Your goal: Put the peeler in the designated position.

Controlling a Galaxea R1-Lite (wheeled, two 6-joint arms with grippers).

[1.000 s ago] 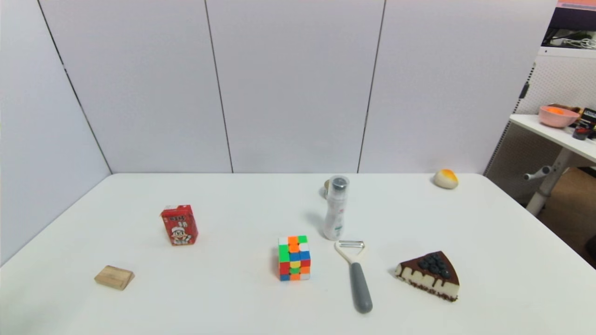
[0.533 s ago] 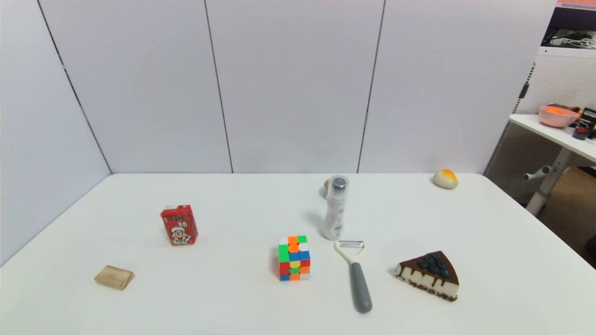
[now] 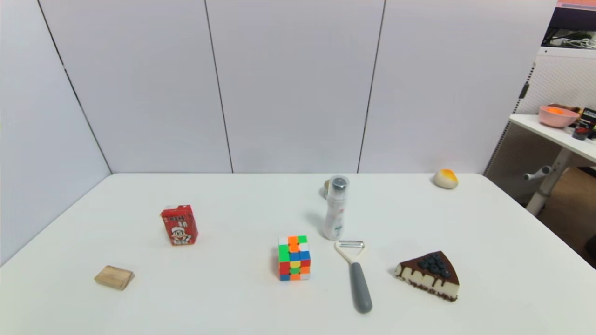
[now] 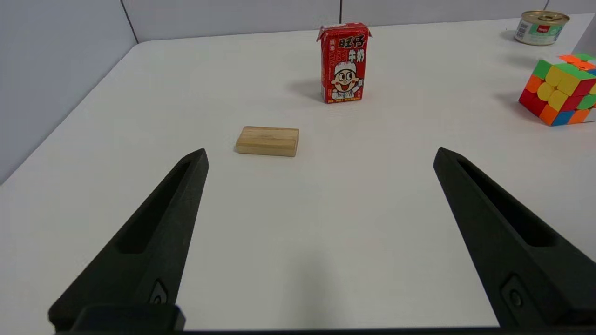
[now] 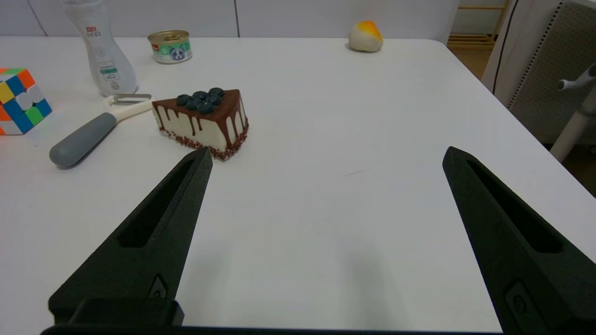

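You have the peeler (image 3: 354,272) lying flat on the white table (image 3: 489,288), near the front and a little right of centre, its grey handle toward you and its cream forked head pointing away. Nothing grips it. The white bottle (image 3: 335,209) stands upright just beyond the head, very close to the blade. The colour cube (image 3: 294,257) sits just left of the peeler, and the cake slice (image 3: 430,275) just right of it, so the handle lies in a lane between the two. A small tin (image 5: 170,46) stands behind the bottle, and an orange-topped bun (image 3: 446,178) rests at the far right corner. Well off to the left you see a red milk carton (image 3: 179,224) and a wooden block (image 3: 114,277).

The left gripper (image 4: 320,156) hangs spread wide and empty over the near left of the table, facing the block. The right gripper (image 5: 326,156) is likewise spread and empty, near the cake slice's front.
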